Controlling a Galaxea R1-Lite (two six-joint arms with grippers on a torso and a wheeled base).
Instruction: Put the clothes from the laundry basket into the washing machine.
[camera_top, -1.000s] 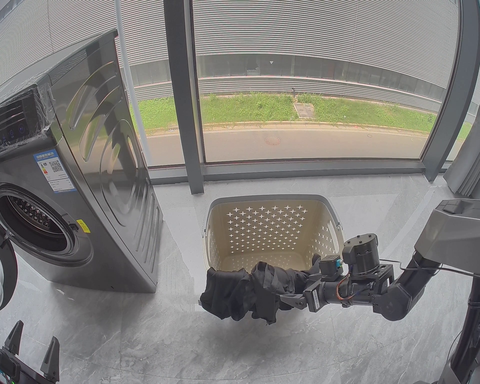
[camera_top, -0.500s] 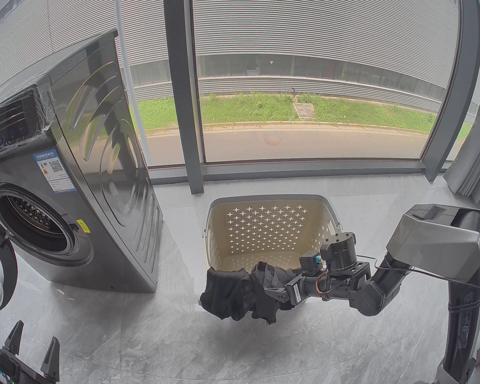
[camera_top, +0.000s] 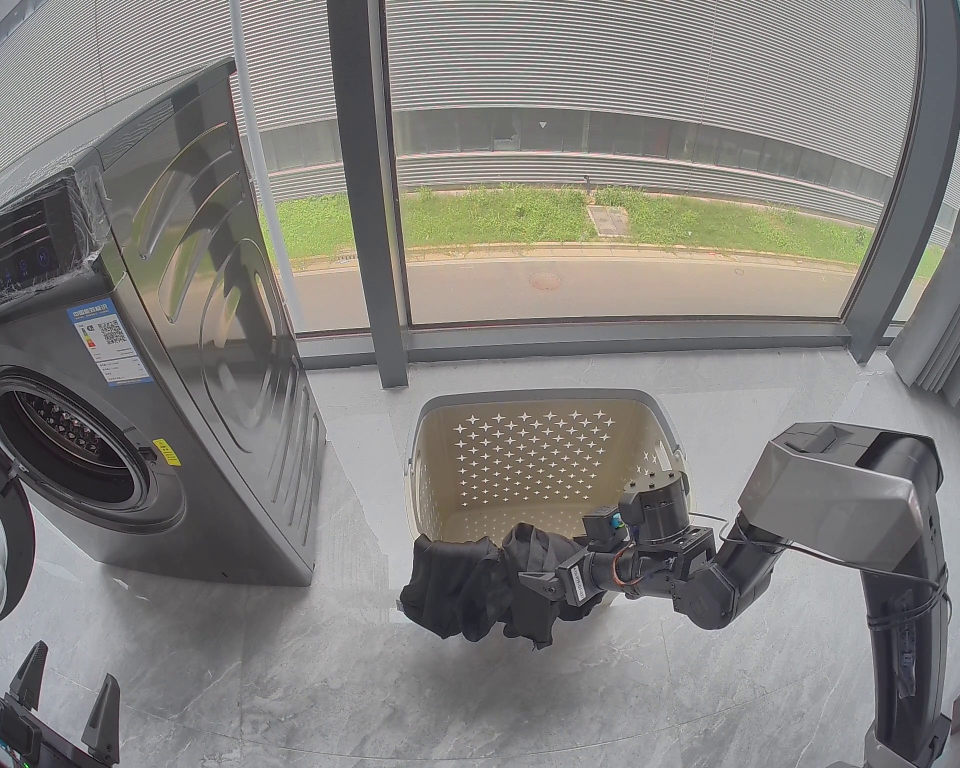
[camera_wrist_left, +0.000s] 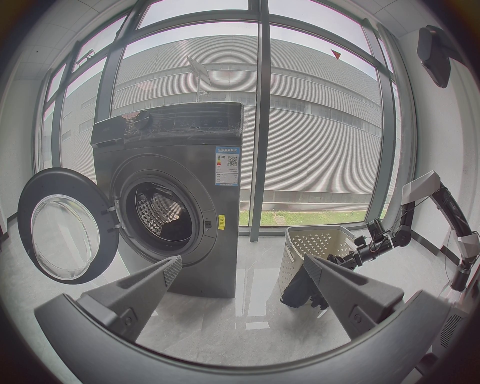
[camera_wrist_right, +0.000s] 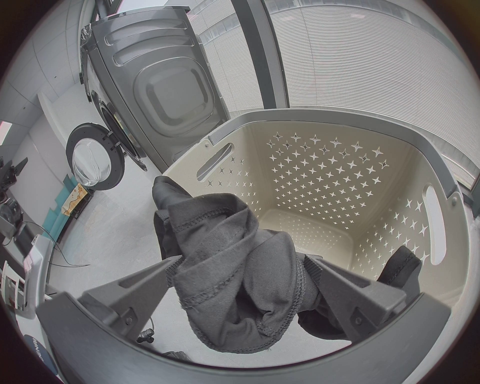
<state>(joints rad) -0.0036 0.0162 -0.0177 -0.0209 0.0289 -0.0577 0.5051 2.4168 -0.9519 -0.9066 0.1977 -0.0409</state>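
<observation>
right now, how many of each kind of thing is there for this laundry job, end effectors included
washing machine: 1
laundry basket: 1
dark garment, draped over the basket's near rim: 1
end effectors: 2, the left end effector and the right end effector
total: 5

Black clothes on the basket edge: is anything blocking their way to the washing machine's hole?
Nothing visible. The black cloth hangs on the near rim of the cream plastic laundry basket, the round door of the grey washing machine is swung open away from the basket, and bare floor lies between.
</observation>
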